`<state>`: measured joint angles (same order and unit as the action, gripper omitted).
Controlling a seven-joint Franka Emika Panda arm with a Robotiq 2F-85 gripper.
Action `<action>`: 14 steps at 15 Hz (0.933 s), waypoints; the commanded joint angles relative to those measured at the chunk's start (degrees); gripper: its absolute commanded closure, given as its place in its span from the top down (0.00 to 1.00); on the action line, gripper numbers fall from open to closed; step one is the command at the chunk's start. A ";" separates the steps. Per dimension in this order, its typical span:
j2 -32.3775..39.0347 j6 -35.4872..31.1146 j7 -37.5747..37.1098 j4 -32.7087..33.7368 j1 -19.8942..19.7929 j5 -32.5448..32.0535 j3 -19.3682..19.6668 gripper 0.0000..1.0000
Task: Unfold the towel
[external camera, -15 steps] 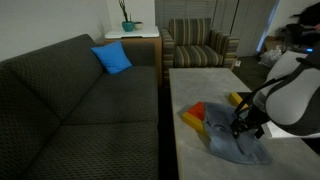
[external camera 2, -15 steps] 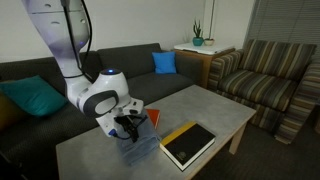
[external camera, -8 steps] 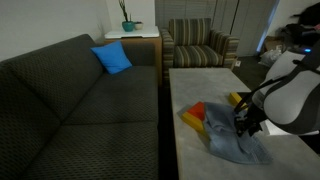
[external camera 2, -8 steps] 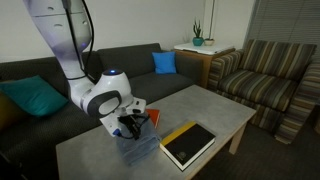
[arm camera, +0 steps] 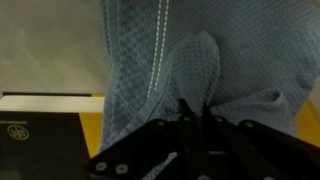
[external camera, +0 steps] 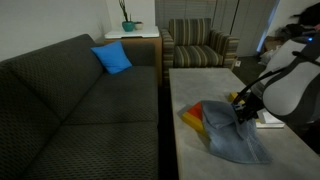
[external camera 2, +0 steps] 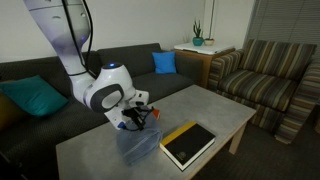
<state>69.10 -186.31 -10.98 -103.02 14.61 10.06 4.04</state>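
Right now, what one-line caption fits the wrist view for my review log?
End effector pinching a raised fold of the blue-grey towel, black book at lower left on the table.

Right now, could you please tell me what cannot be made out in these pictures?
Book: exterior view, mostly hidden behind the arm.
Emblem on it: wrist view, too blurred to read.
Towel: wrist view, edges cut off by the frame.
Pincer: exterior view, tips too small.
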 commanded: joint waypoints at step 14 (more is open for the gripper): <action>-5.05 -1.36 -4.04 2.92 3.36 3.25 7.20 0.48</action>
<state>64.58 -187.18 -14.33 -100.81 18.00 11.54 11.25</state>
